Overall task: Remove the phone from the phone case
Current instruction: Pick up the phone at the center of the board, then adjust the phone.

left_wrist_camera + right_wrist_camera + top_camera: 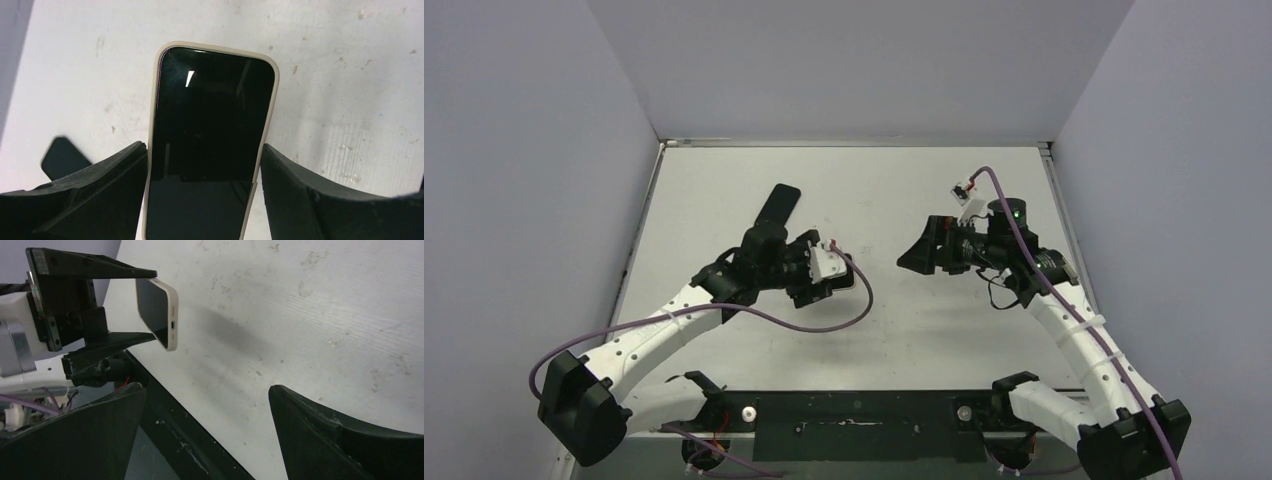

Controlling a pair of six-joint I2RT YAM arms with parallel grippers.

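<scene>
White scuffed table [894,190], grey walls [524,150], left jaws gripping phone [210,140] (cased), right jaws agape

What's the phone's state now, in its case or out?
In the case. The left wrist view shows the beige rim wrapping the dark screen of the phone, with the left gripper clamping its sides.

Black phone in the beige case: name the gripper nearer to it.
Left. The left gripper grips the black phone in its beige case by both long edges. The right gripper hangs open off to the right, apart from it, holding nothing.
</scene>
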